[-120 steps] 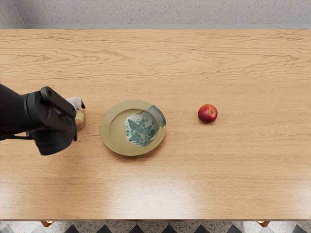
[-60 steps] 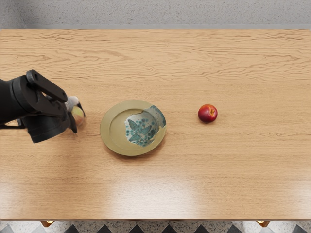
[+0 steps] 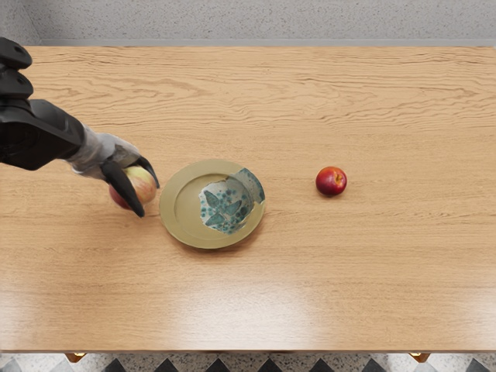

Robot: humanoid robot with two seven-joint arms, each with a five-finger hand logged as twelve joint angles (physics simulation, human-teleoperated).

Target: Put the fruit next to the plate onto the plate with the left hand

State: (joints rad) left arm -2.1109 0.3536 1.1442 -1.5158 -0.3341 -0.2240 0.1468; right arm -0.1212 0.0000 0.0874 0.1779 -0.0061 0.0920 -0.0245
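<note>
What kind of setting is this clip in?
Probably a simulated dining or kitchen tabletop: wooden table, patterned plate, red apple, checkered floor tiles below. The left hand grips a second apple.

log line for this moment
left hand: shut on yellow apple | yellow apple: left of plate, not on it | red apple: right of plate | right hand: not in view

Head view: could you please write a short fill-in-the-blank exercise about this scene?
1. The left hand grasps the yellow-red fruit, just ____ of the plate.
2. The red apple lies on the table, on the plate's ____ side.
3. The plate has ____ fruit on it.
Missing words: left; right; no.
</note>
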